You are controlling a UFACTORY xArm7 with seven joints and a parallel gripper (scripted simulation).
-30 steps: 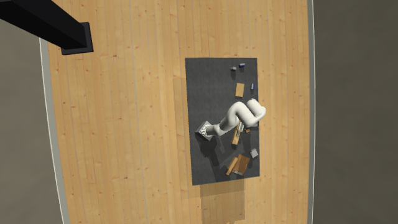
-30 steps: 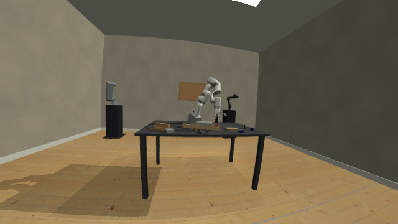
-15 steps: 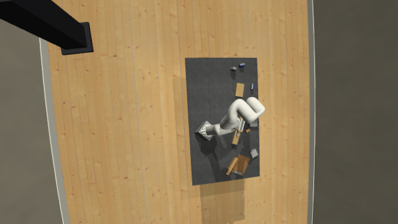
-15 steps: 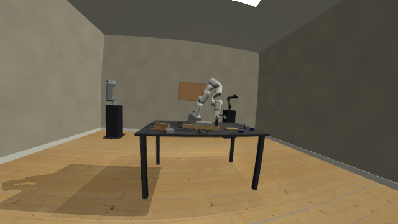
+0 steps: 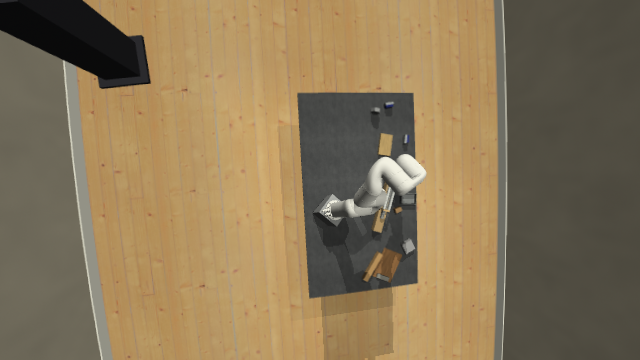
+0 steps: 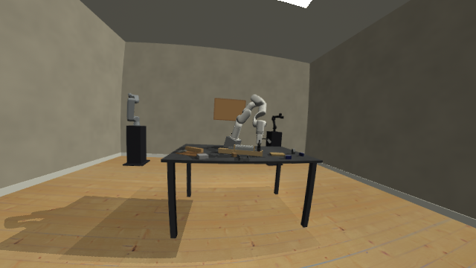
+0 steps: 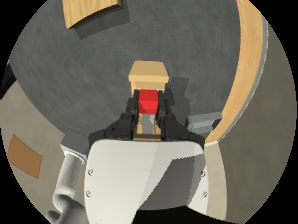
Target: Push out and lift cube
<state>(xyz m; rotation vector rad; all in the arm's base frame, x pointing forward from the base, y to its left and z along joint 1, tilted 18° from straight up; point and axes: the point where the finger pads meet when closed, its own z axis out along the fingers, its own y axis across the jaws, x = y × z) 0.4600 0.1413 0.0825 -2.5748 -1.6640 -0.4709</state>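
In the wrist view the red cube [image 7: 148, 103] sits at the end of the wooden channel [image 7: 148, 131], just before the short tan ledge with its raised lip [image 7: 149, 75]. My gripper [image 7: 147, 97] points down over this end, with one dark finger on each side of the cube, closed against it. In the overhead view the channel [image 5: 379, 217] lies on the dark mat, partly under my white arm [image 5: 395, 175], which hides the gripper and cube there. In the side view the gripper [image 6: 258, 145] is low over the channel [image 6: 239, 150] on the table.
Small blue and grey pieces [image 5: 389, 104] lie further on. Wooden boards [image 5: 385, 265], a grey block [image 5: 408, 246] and a small brown block [image 5: 398, 210] lie nearby. The table's right edge is close.
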